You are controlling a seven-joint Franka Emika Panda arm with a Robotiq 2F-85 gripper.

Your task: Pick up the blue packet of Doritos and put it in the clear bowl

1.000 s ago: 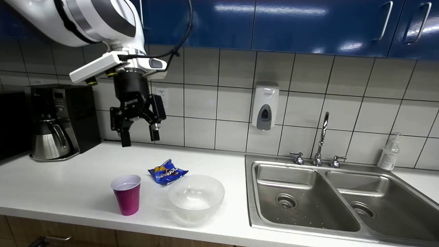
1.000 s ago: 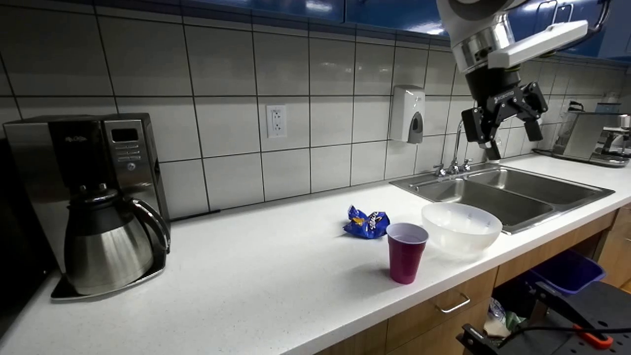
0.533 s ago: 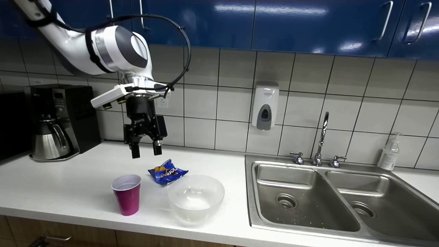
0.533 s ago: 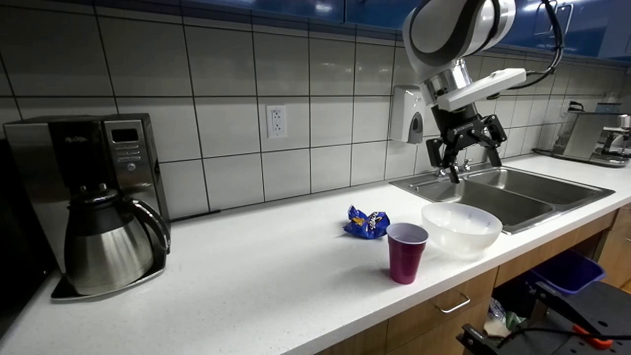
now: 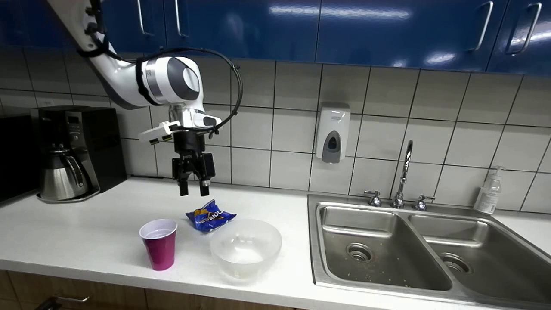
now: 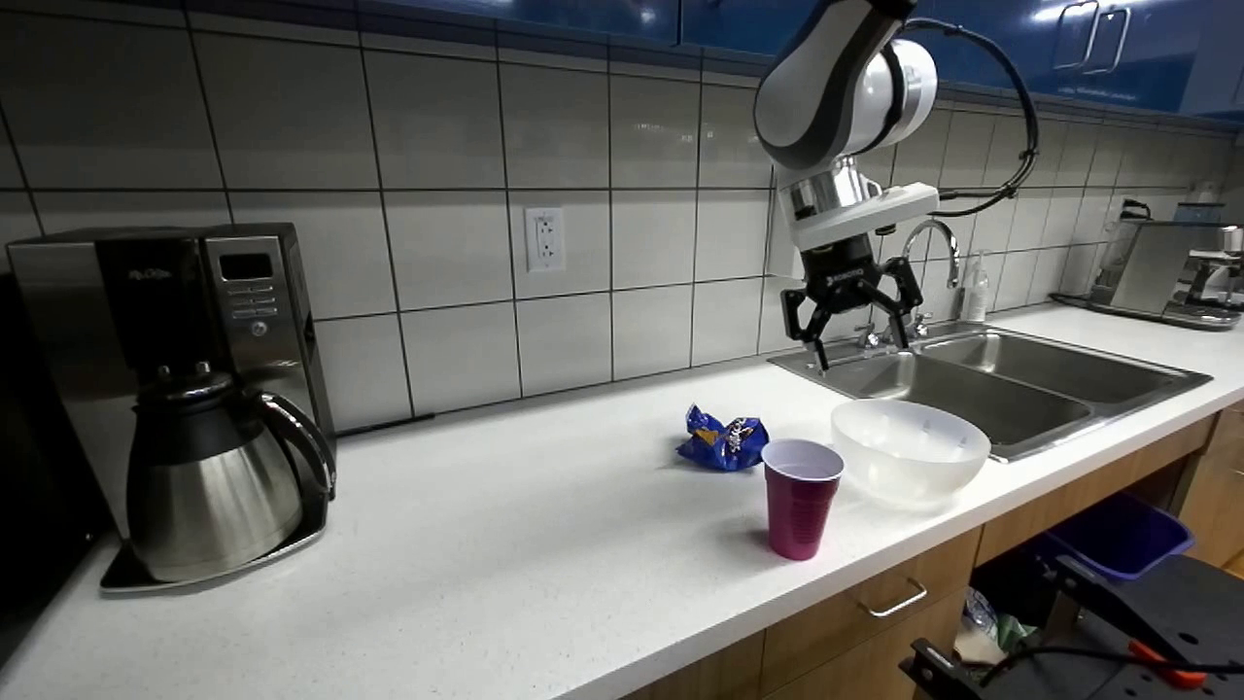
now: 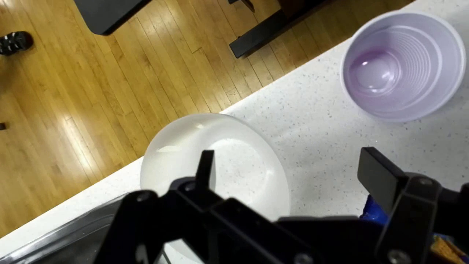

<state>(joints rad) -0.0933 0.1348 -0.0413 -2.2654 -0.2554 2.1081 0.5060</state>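
Your fingers (image 5: 184, 188), spread and released, have shifted closer to the blue packet of Doritos (image 5: 211, 217). In an exterior view it lies on the tabletop (image 5: 103, 228) below them, long axis roughly left-right, white lettering hard to read.

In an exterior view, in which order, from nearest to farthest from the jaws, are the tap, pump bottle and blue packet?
1. Blue packet: below, on the counter.
2. Tap: to the right, on the sink's rim.
3. Pump bottle: farther right, past the tap.
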